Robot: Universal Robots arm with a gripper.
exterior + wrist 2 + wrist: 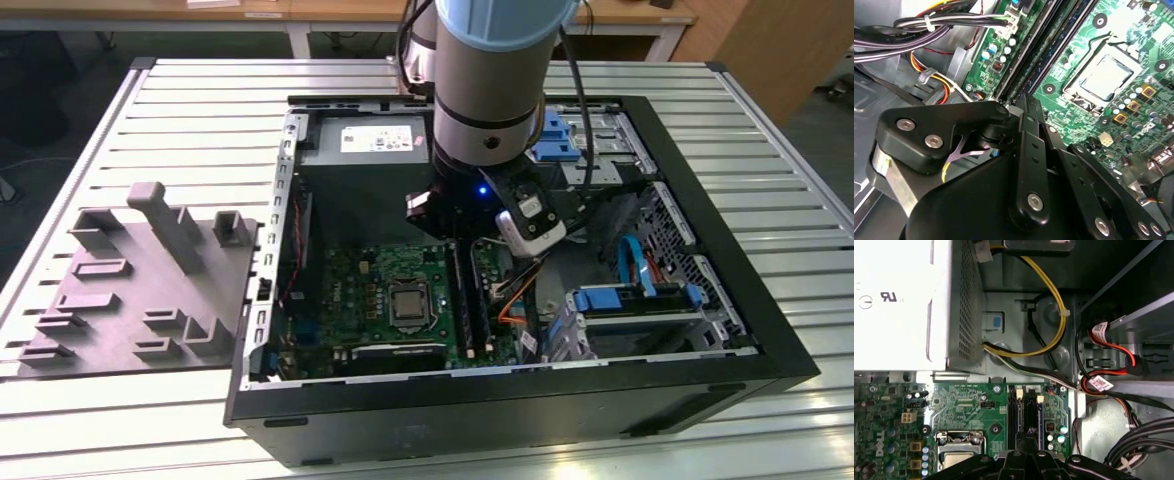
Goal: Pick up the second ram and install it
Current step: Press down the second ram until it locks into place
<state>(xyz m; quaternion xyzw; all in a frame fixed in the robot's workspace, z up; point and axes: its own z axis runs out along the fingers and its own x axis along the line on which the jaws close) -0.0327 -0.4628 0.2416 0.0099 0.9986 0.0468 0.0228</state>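
End effector (1026,452) fingers pinched together right over memory slots (1024,412), tips bearing on second ram (1046,60) edge, likely pressing it home. Ram sits in slot just beyond tips. CPU socket (1104,80) beside, power supply (899,300) farther out.

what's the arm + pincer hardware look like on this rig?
Arm: thick silver-grey cylinder with a light-blue cap, a black cable alongside, a small blue light near the wrist. Pincer: matte black linkage bars joined by silver screws, seen in both wrist views.
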